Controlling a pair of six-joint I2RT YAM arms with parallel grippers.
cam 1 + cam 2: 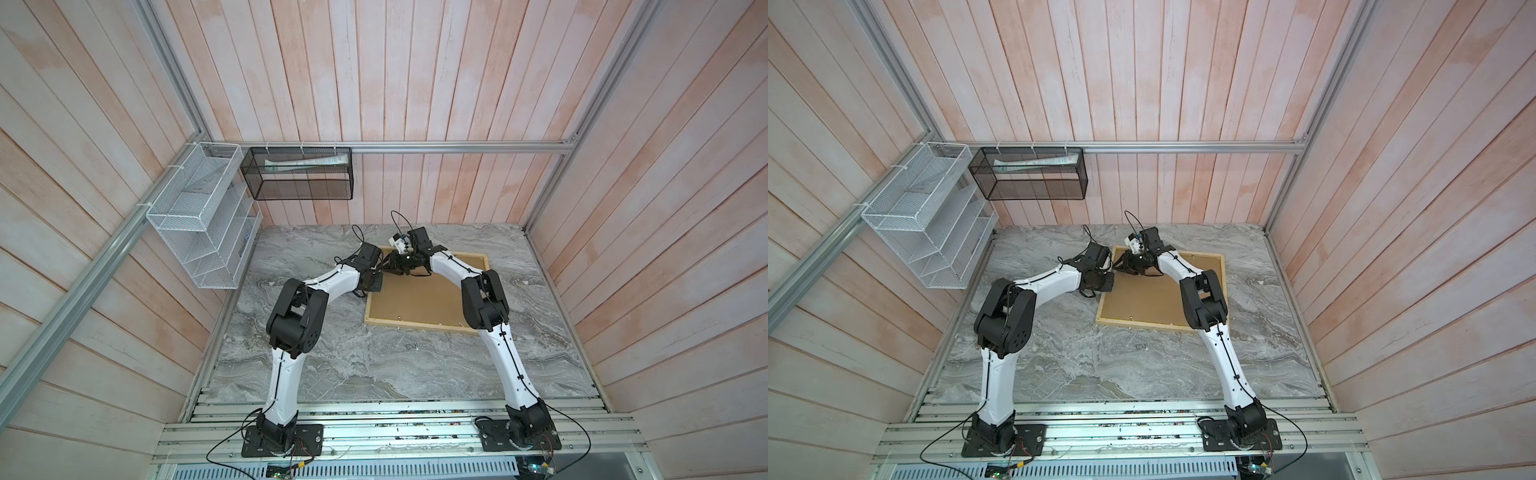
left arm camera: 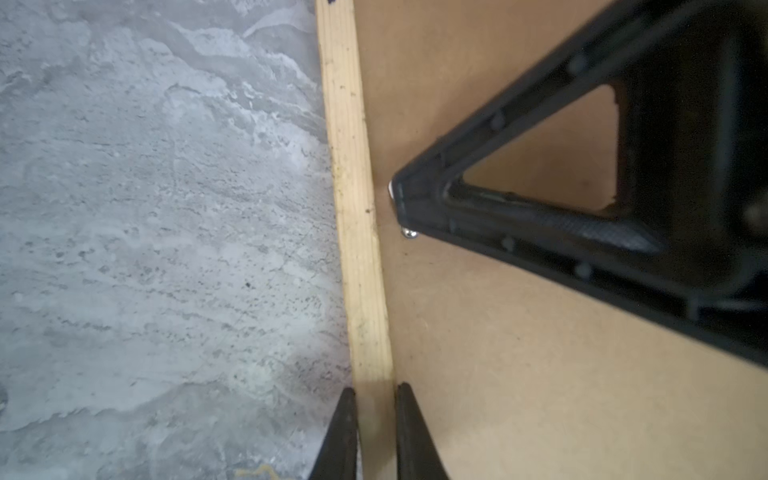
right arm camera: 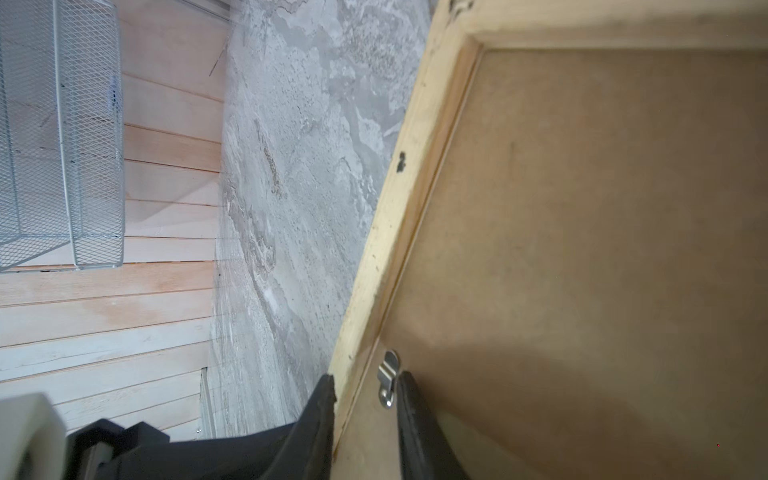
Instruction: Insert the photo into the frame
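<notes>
The frame (image 1: 415, 325) is lying back side up in the far half of the tabletop (image 1: 374, 365), a little right of the middle, with a brown backing board (image 1: 415, 297) filling it. Both top views are showing this whole layout, with both arms reaching to the frame's left rail near its far left corner, but the arms' black wrists are covering the fingertips there.

The left wrist view is supplying what is hidden from above. The left gripper (image 2: 374, 390) is pinching the pale rail (image 2: 353, 208), one finger on the tabletop side and one on the board side, both touching the wood. Further along the rail, the right gripper's tip is resting over the board beside a small metal clip (image 2: 409, 233).

The right wrist view is showing the right gripper (image 3: 365, 382) with its fingers standing apart. One is sitting at the rail's outer edge and the other against that clip (image 3: 387, 378). Whether they are pressing cannot be told.

Counted: two arms, two grippers, one frame, one backing board and one clip seen up close. Two baskets are hanging on the walls, one white wire rack (image 1: 199, 216) and one black mesh basket (image 1: 297, 174).
</notes>
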